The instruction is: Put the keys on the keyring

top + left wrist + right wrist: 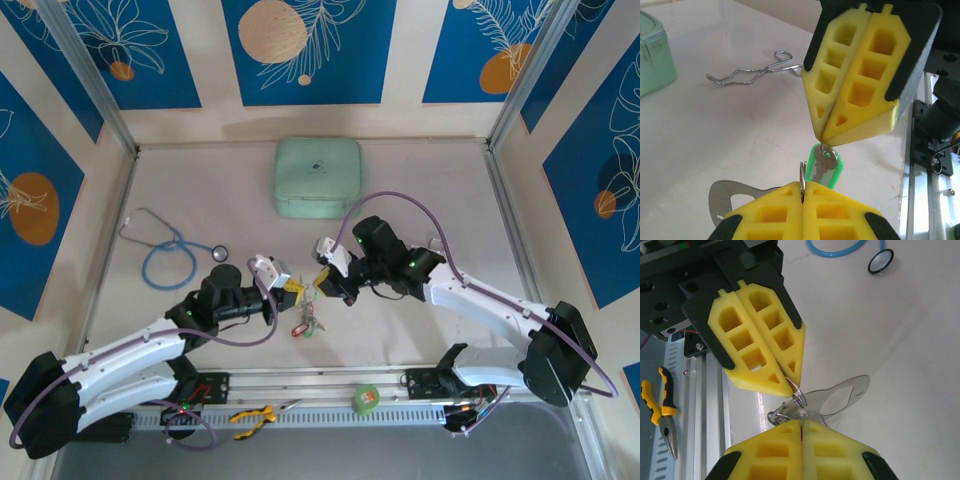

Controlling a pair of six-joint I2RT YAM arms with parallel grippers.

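Currently, reading the overhead view left to right:

- Stethoscope (165, 250): lying at the table's 9 o'clock, well apart from the work.
- Pliers (254, 415): resting on the near rail at about 7 o'clock.
- Left gripper (291, 286): sitting near the table's centre, clenched. In its own wrist view it is pinching the keyring (802, 175), a thin metal ring showing edge-on; that this ring is the keyring is a judgement.
- Keys (305, 322): red- and green-tagged, bunching just toward 6 o'clock of the two claws. Whether they are dangling or touching the table cannot be told.
- Green-tagged key (825, 167): hanging between the two claws, its head meeting the tip of the opposite claw and its tag just beside the ring.
- Flat metal tab (845, 392): sticking out sideways from the same cluster.
- Mint case (318, 178): lying at 12 o'clock, untouched.
- Right gripper (323, 278): facing the left one tip to tip, clamped tight, apparently nipping the head of the green-tagged key.
- Tape roll (367, 398): sitting on the rail at about 5 o'clock.

Step in hand, as judged: one key is being threaded onto the ring. The next move seems to call for fine alignment, easing the key's hole along the wire while both grips are holding firm.
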